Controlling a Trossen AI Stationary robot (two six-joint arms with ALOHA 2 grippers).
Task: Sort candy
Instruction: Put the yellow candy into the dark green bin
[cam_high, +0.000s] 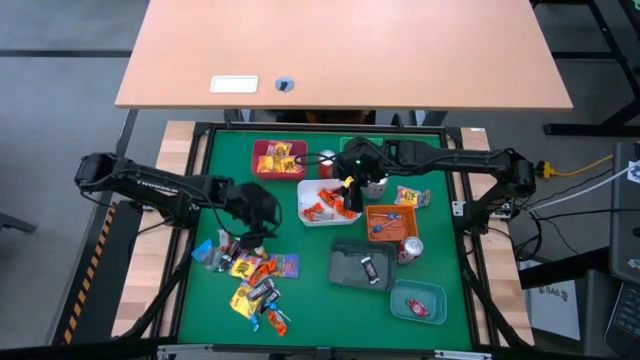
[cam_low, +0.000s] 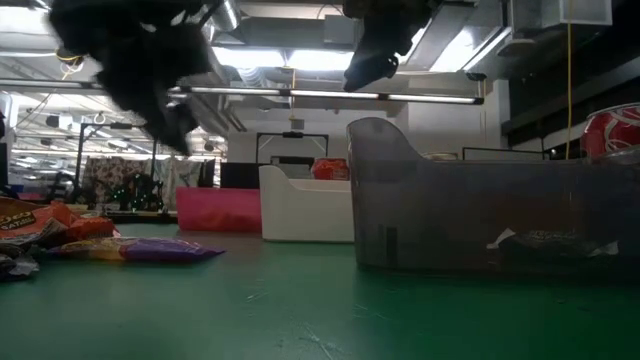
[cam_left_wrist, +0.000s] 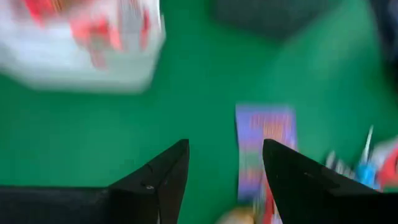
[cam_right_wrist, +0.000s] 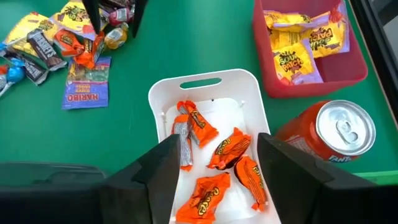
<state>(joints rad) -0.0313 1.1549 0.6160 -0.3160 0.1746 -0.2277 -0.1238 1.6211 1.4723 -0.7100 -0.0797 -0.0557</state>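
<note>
Orange candy (cam_right_wrist: 214, 155) sits right below my right tool (cam_right_wrist: 214, 163) — several wrapped pieces lying in the white tray (cam_right_wrist: 163, 96), with the tool's fingers spread and nothing between them. Just beside that tool stands an orange soda can (cam_right_wrist: 328, 135), and past the can a red tray (cam_right_wrist: 348, 68) holds yellow candy (cam_right_wrist: 297, 43). My left tool (cam_left_wrist: 225, 168) hangs released over the green surface (cam_left_wrist: 93, 137), gripping nothing; a purple packet (cam_left_wrist: 264, 134) lies just ahead of its fingertips, at the edge of the loose mixed pile (cam_high: 255, 285) — well apart from the right tool.
</note>
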